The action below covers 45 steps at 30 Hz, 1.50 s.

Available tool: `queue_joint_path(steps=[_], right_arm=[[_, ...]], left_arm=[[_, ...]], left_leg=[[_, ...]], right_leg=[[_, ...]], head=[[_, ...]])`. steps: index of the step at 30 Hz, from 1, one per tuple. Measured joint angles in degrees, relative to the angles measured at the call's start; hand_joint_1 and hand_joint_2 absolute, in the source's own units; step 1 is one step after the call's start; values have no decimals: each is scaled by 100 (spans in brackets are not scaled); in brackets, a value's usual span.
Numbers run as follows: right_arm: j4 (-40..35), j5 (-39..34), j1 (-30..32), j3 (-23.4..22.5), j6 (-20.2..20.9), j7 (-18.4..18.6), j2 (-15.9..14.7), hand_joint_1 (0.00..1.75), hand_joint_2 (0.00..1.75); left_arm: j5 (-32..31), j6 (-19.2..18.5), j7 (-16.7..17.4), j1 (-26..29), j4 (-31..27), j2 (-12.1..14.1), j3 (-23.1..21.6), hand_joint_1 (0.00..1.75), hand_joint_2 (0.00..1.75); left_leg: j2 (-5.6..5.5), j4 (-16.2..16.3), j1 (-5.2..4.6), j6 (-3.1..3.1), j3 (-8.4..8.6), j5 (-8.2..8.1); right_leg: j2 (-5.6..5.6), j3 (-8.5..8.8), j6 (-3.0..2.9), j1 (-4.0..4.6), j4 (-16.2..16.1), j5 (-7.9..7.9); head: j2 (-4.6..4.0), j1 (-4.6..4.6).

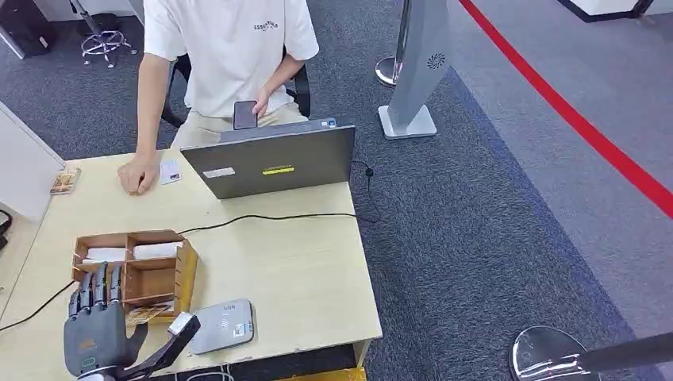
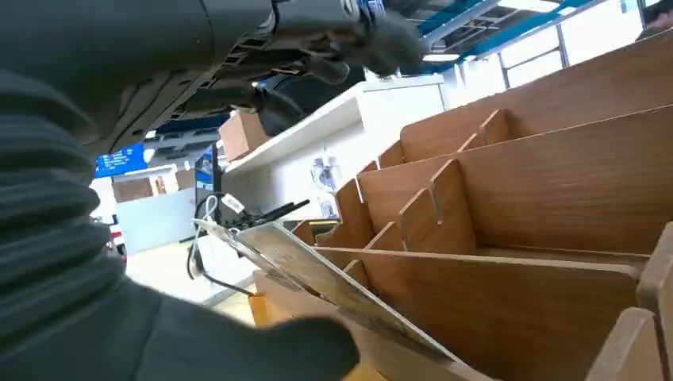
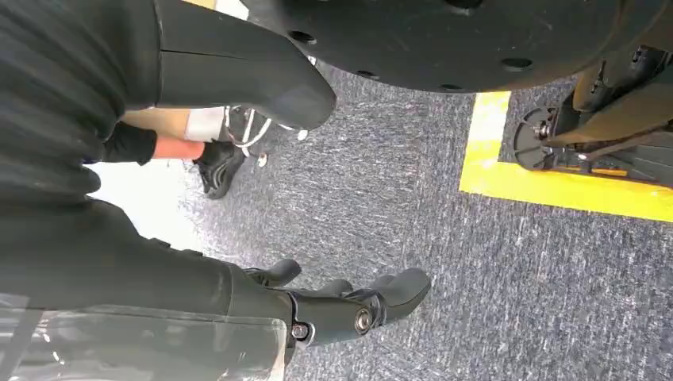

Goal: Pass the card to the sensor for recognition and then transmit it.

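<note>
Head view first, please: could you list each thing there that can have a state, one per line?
Left hand: fingers apart over the wooden organizer, holding nothing.
Right hand: hanging above carpet, empty, fingers loosely curled.
Card: leaning in the wooden organizer's near compartment.
Sensor: flat on the table, nothing on it.
Laptop: lid open.
Phone: held by the person.

The pale wooden table (image 1: 317, 262) carries a laptop (image 1: 278, 163), wooden organizer (image 1: 139, 270) and grey sensor (image 1: 224, 325).
</note>
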Motion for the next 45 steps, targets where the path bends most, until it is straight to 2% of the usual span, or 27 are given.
queue_joint_path(steps=[24, 28, 31, 35, 39, 45], right_arm=[[-2, 0, 0, 0, 18, -22, -11, 0, 175], [-2, 2, 0, 0, 18, -22, -13, 0, 175], [-2, 0, 0, 0, 17, -22, -13, 0, 175], [-2, 2, 1, 0, 11, -37, -13, 0, 175], [-4, 18, 2, 4, 7, -61, -13, 0, 175], [-13, 33, 7, 20, 7, -66, -13, 0, 175]], left_arm=[[483, -256, -81, -2, 0, 59, 0, 175, 175], [717, -480, -146, -7, -6, 85, 0, 175, 175], [745, -494, -173, -12, -22, 111, 0, 175, 175], [682, -542, -166, -83, -180, 109, -18, 175, 175], [651, -743, -166, -288, -510, 109, -120, 175, 175], [822, -1176, -171, -892, -1116, 146, -387, 175, 175]], left_leg=[[0, 0, 0, 0, 0, 0], [0, 0, 0, 0, 1, 0], [-1, 0, 0, 0, 2, 0], [-1, 1, 0, 1, 2, 2], [-1, 2, 0, 2, 2, 2], [-1, 4, 0, 0, 2, 4]], right_leg=[[0, 1, 0, 0, 0, 0], [0, 1, 0, 0, 0, 0], [0, 1, 0, 0, 0, 0], [0, 1, 1, 0, 0, 1], [1, 1, 2, 0, 0, 4], [4, 3, 1, 0, 1, 7]], head=[[0, 0], [0, 0], [0, 0], [0, 0], [0, 0], [0, 0]])
